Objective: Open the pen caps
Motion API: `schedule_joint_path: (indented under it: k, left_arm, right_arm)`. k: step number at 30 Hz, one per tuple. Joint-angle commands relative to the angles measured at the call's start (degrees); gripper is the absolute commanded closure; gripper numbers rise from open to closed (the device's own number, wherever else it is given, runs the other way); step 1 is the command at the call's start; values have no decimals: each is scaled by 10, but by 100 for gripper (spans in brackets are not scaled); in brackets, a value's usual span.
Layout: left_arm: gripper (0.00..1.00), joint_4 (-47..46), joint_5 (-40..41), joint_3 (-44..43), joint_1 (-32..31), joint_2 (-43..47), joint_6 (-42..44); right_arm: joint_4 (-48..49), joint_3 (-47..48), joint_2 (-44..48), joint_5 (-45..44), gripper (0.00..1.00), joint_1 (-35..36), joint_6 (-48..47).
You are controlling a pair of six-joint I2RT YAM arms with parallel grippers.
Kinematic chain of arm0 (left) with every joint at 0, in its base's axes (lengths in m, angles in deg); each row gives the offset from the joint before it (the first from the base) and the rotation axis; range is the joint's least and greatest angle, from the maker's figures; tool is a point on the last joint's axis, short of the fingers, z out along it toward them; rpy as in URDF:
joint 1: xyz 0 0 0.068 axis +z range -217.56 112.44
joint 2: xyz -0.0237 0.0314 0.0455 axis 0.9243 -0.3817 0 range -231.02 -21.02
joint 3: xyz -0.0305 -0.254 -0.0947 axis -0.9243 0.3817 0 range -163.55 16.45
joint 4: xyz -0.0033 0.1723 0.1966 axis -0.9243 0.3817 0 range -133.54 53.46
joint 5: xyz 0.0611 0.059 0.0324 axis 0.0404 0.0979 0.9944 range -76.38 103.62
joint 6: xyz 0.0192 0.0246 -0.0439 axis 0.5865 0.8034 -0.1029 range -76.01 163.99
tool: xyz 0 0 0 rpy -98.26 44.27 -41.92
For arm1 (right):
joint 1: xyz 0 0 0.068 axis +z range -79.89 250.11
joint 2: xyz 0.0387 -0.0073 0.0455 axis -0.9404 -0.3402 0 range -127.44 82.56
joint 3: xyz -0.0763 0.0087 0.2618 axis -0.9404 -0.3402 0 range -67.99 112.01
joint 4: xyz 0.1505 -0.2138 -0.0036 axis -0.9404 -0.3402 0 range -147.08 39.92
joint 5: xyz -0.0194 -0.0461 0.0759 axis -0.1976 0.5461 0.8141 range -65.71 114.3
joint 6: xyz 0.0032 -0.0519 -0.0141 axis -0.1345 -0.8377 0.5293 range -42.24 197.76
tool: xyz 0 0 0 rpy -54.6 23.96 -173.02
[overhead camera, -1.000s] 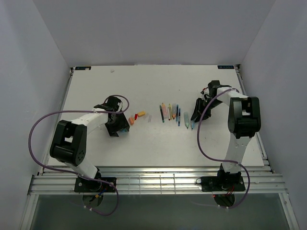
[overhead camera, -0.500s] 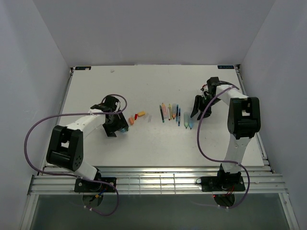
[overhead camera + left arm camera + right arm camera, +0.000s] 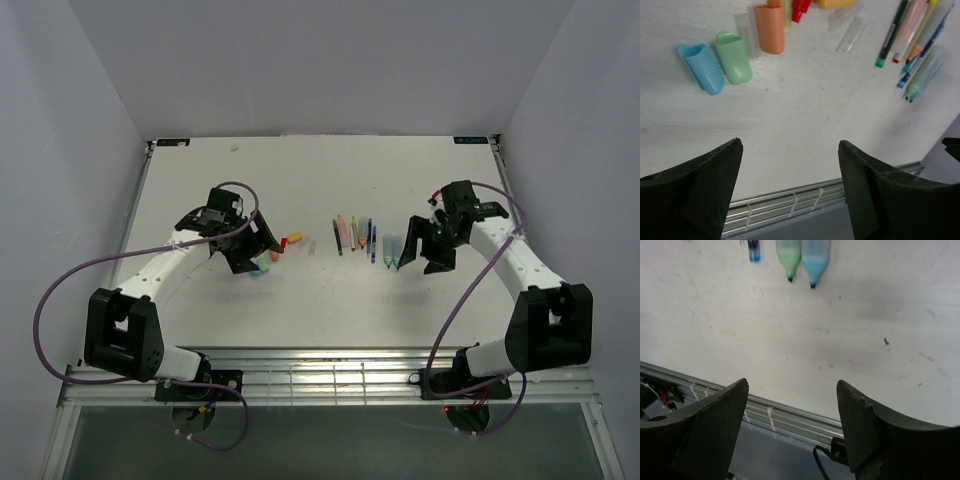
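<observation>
The top edge crops the pens (image 3: 910, 31) and red cap (image 3: 801, 7).

Blue cap (image 3: 701, 67), green cap (image 3: 733, 57), orange cap (image 3: 770, 28), white table (image 3: 805, 125).

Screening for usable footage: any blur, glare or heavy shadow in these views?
Top external: even, soft light, no glare, but the pens are tiny. Left wrist: caps sharp, left gripper fingers dark and soft. Right wrist: right gripper fingers blurred, a faint shadow on the table.

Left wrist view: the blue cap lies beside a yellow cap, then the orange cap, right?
No. Beside the blue cap is a green cap, not yellow; the orange cap follows. The left wrist view shows it.
</observation>
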Motion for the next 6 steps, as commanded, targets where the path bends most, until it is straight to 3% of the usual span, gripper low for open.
schedule_joint_path:
  k: [1, 4, 6]
  left_arm:
    - [9, -47, -107, 13, 1, 24, -38]
    - [3, -67, -145, 32, -1, 44, -52]
    - [2, -82, -171, 53, -2, 59, -64]
  right_arm:
    - [-3, -64, 82, 3, 22, 20, 20]
    - [-1, -102, 138, 6, 2, 21, 20]
    - [-4, -135, 162, 16, 4, 21, 16]
